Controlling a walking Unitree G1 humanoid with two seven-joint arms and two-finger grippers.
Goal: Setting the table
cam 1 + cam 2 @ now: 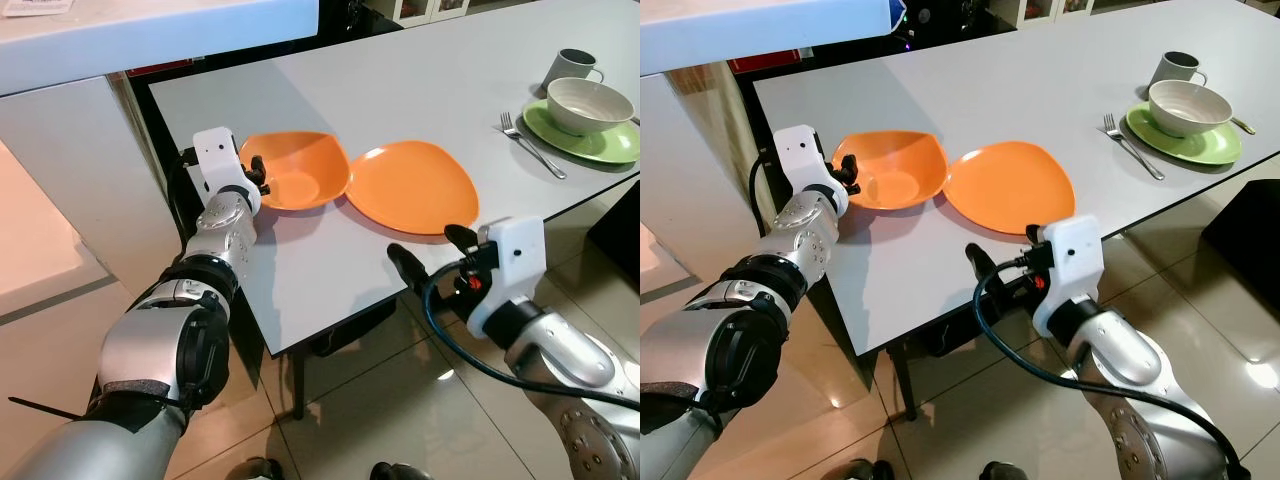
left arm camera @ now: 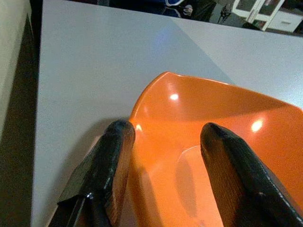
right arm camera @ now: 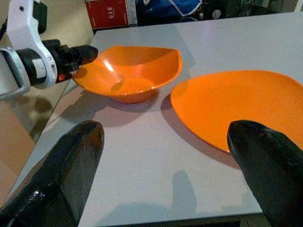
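Note:
An orange bowl [image 1: 295,170] sits near the left end of the grey table [image 1: 320,265], and an orange plate [image 1: 415,185] lies just to its right, their rims nearly touching. My left gripper [image 1: 258,175] is at the bowl's left rim. In the left wrist view its fingers [image 2: 113,161] straddle that rim, one outside and one inside the bowl [image 2: 213,142], with a gap between them, so it is open. My right gripper [image 1: 425,243] hovers open at the table's front edge, just in front of the plate [image 3: 236,104], with nothing between its fingers.
At the table's far right a white bowl [image 1: 588,103] rests on a green plate [image 1: 600,145], with a fork [image 1: 532,145] to its left and a grey mug [image 1: 572,68] behind. A white counter [image 1: 150,35] stands at the upper left. Tiled floor lies below the table edge.

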